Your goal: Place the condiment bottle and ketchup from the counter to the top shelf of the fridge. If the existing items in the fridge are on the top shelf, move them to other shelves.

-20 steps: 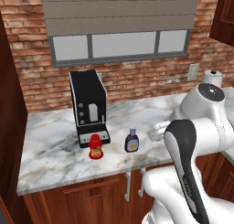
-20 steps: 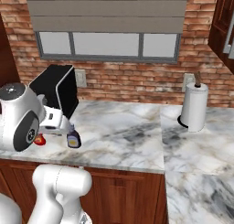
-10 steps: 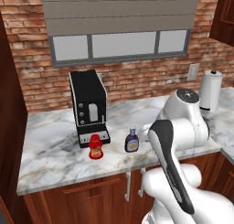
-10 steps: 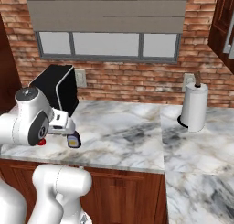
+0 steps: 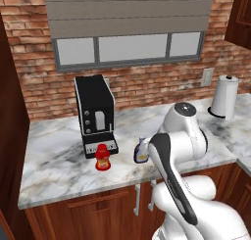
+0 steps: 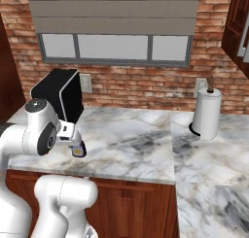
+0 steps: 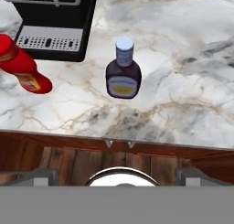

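Upright on the counter (image 7: 183,81), the condiment bottle (image 7: 123,72) stands near the front edge, dark-bodied with a pale cap and a yellow label; the hand view looks down on it at a slant. Beside it, a little apart and closer to the coffee machine (image 7: 55,22), stands the ketchup (image 7: 20,65), red with a yellow band, just in front of the machine's drip tray.

From the left base view the ketchup (image 5: 102,157) is plain to see before the black coffee machine (image 5: 95,114), while the condiment bottle (image 5: 141,151) is half hidden behind the arm's white elbow. From the right base view the ketchup is screened by the arm, and of the condiment bottle (image 6: 77,149) just a dark sliver with a yellow patch shows below the wrist, as far as I can make out at that size.

The gripper (image 7: 116,175) hangs over the counter's front edge, short of the condiment bottle, with its two grey fingertips (image 7: 39,176) set far apart at the bottom corners of the hand view, jaws spread wide and holding nothing.

By count: one condiment bottle, one ketchup, one coffee machine, and one paper towel roll (image 6: 206,113) standing on its holder far along the marble toward the corner, which the hand view leaves out. A window (image 5: 127,48) with a grey blind sits in the brick wall (image 5: 44,87) behind.
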